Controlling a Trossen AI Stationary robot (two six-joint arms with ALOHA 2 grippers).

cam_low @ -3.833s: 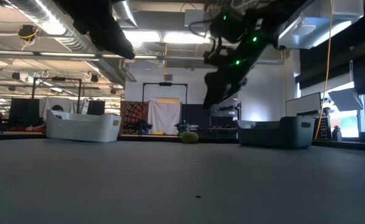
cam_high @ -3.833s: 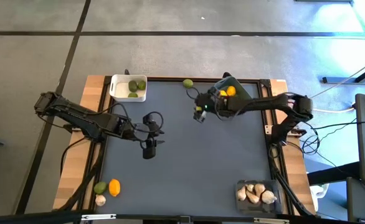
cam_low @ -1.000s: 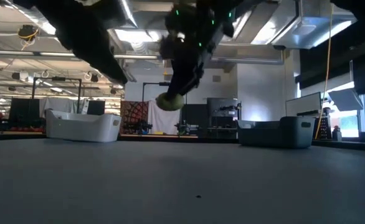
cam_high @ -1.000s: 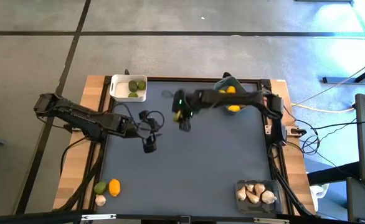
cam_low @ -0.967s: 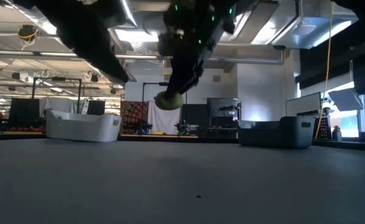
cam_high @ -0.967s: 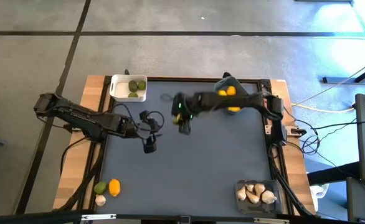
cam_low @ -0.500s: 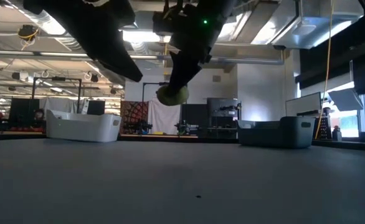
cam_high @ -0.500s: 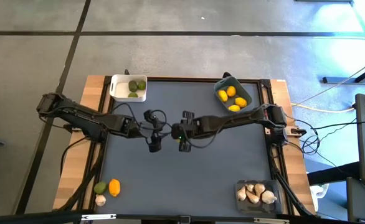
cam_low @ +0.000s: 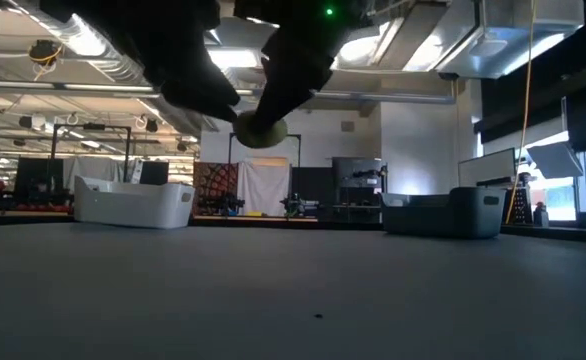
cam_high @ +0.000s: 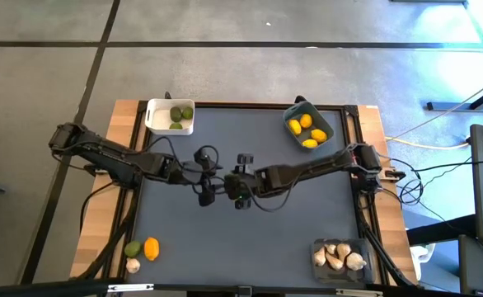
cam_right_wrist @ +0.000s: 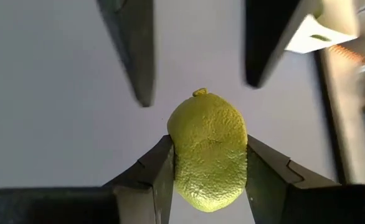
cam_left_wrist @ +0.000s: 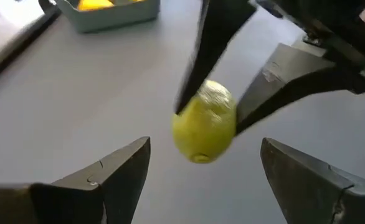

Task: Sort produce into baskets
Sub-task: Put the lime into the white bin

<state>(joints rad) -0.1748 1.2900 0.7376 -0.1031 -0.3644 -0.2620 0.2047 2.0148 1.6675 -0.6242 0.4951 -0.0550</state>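
Mid-table, above the dark mat [cam_high: 274,239], my right gripper [cam_right_wrist: 207,163] was clenched on a yellow-green fruit [cam_right_wrist: 208,148], holding it well clear of the surface. My left gripper [cam_left_wrist: 202,163] faced it just beside, fingers spread wide and empty on either side of the fruit, not touching it. This looked like a hand-over between my arms. The white basket [cam_high: 153,124], with three green fruits [cam_high: 180,114] inside, sat at about ten o'clock from the meeting point; the blue-grey basket [cam_high: 293,106] of yellow fruits [cam_high: 306,121] at two o'clock. My next move, as I judged it, called for closing the left fingers on the fruit before the right pair let go.
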